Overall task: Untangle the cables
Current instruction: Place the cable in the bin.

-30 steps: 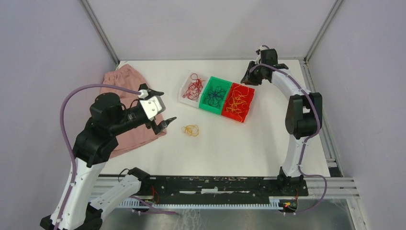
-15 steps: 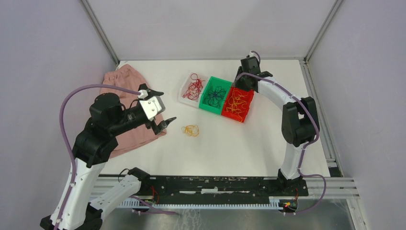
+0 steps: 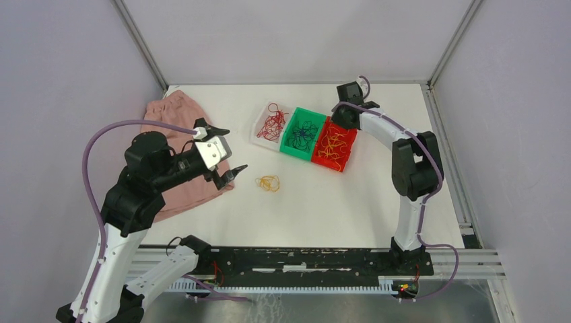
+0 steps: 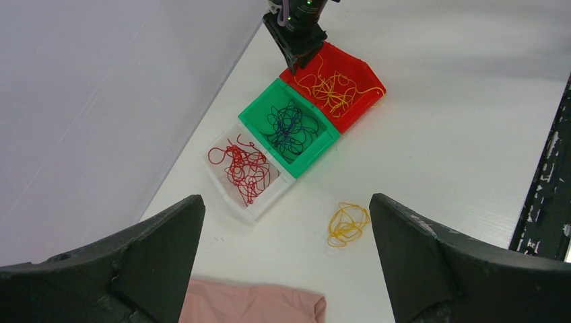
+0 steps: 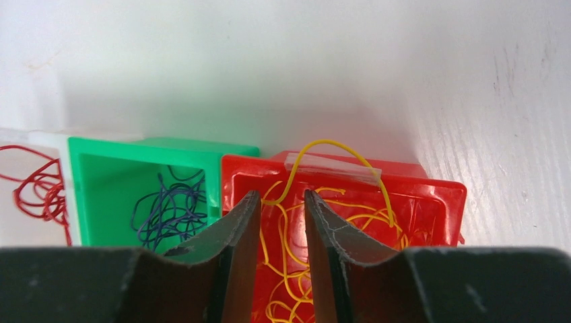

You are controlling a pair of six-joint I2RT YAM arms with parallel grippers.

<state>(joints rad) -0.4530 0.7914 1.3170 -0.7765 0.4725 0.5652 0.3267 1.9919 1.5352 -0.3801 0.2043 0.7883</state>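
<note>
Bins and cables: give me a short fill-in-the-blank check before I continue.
1. The green bin holds ___ cables.
2. The loose yellow bundle lies on the ___.
3. The right gripper hangs over the red bin, which holds ___ wires.
4. The left gripper is ___.
Missing: dark blue; table; yellow; open.

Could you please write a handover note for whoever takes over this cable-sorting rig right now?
Left hand: open, empty, over the pink cloth's edge.
Right hand: slightly open over the red bin, a yellow strand in the gap, not clamped.
Done: red cables in the clear bin, dark blue cables in the green bin, most yellow cables in the red bin.
To do: one yellow bundle loose on the table.
</note>
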